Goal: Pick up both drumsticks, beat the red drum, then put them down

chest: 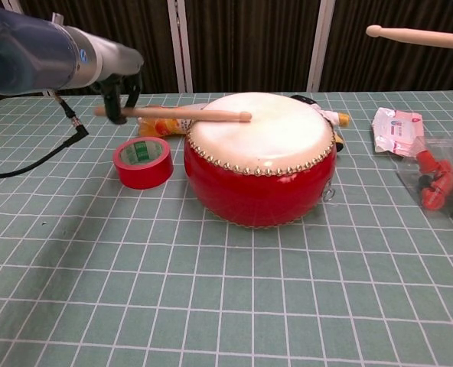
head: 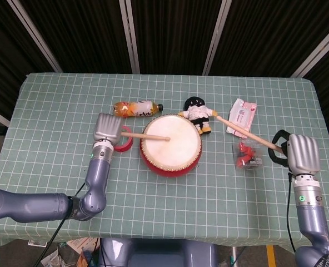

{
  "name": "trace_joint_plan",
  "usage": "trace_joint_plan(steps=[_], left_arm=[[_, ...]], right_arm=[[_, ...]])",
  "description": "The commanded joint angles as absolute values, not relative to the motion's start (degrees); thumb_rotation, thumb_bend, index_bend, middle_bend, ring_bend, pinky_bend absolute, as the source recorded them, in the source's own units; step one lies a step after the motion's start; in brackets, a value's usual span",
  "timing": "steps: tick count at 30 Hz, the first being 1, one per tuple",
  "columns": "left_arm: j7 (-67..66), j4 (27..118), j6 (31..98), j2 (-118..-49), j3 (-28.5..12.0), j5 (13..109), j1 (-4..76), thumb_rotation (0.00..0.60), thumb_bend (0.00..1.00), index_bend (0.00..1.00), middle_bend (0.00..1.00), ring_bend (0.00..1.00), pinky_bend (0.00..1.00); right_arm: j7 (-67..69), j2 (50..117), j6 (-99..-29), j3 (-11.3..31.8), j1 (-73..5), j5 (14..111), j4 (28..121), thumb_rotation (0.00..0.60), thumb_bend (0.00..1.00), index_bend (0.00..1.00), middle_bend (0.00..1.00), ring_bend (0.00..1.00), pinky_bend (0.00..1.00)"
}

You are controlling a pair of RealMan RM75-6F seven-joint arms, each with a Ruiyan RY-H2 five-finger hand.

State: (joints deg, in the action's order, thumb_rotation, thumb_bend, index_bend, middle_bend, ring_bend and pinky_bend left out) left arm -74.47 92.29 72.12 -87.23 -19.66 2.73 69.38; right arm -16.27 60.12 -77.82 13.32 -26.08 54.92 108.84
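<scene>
Drum [head: 170,143] sits in the middle of the worktop [head: 53,100], red wall, pale skin facing up, and my left stick [head: 148,137] lies low across that skin, its tip near the centre. From the chest view the tip looks to be right at the skin, though I cannot tell whether it truly touches. My left hand [head: 107,128] is clamped on the butt of that stick, just beside the drum's left edge and over the red tape roll [chest: 142,162].

My right hand [head: 301,154] is out wide on the right, well apart from the drum, fingers wrapped round the other stick [head: 245,132]. That one is up in the air, tip pointing in toward the doll [head: 198,114] that lies just behind the drum. From the chest view it rides high above the worktop, far clear of the drum skin.

Around the drum: the tape roll lies flat just left of it, an orange drink bottle [head: 135,107] on its side behind the roll, a packet of wipes [head: 242,116] off to the right rear, and a clear bag of red bits [head: 249,156] near my right hand. Green checked cloth covers the whole worktop.
</scene>
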Motion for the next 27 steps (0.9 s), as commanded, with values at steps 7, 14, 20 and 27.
trace_joint_plan(steps=[7,14,20,27], left_arm=[[-63.3,98.6,73.5,-81.5,-24.1,9.2,67.7,0.6,0.58,0.77,1.0,1.0,1.0],[-48.0,108.0,75.5,-74.4,-24.6,24.5,59.5,0.6,0.58,0.77,1.0,1.0,1.0],[-39.1,118.9,78.6,-66.3,-21.1,29.6,49.5,0.6,0.58,0.77,1.0,1.0,1.0],[-26.8,123.7,80.1,-60.7,-13.6,40.7,37.3,0.6,0.58,0.77,1.0,1.0,1.0]], right_arm=[[-17.5,60.5,-78.2,13.2,-25.4,56.1,109.1,0.6,0.62,1.0,1.0,1.0,1.0],[-18.3,61.0,-78.6,13.1,-25.0,57.2,109.3,0.6,0.62,1.0,1.0,1.0,1.0],[-17.0,61.5,-78.7,13.2,-24.6,59.8,109.1,0.6,0.62,1.0,1.0,1.0,1.0],[-13.9,60.9,-76.8,14.2,-24.6,59.8,111.2,0.6,0.62,1.0,1.0,1.0,1.0]])
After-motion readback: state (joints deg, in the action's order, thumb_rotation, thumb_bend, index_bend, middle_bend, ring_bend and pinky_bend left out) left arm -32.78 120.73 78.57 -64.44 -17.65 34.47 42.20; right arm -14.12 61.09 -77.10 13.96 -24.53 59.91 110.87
